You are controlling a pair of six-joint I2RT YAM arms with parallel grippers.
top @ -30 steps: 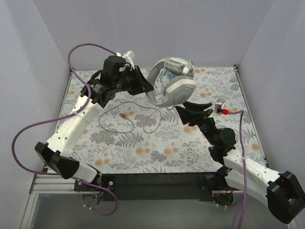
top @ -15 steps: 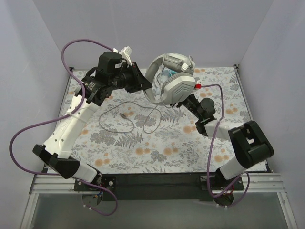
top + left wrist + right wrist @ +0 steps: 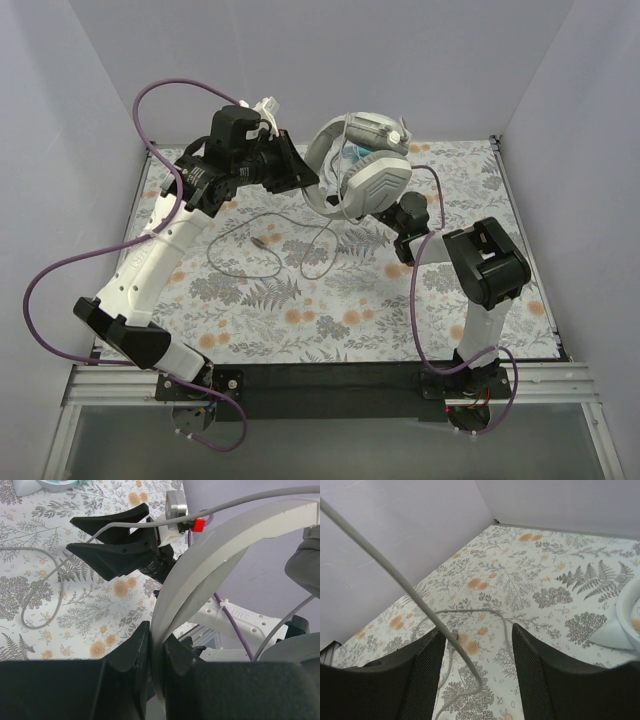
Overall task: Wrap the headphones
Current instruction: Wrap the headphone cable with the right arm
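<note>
So the left gripper is clenched on the headband of the white-grey headphones, holding them up off the floral mat around 12 o'clock. Just under the ear cup the right gripper is released, and the thin grey cable passes between its spread fingers, then loops on the mat near centre.

Table covered in white cloth printed with grey ferns and orange blossoms. Thin grey cable lies on the cloth left of centre in loose loops; small plug inside them. White-and-teal ring-shaped object rests farther back.
</note>
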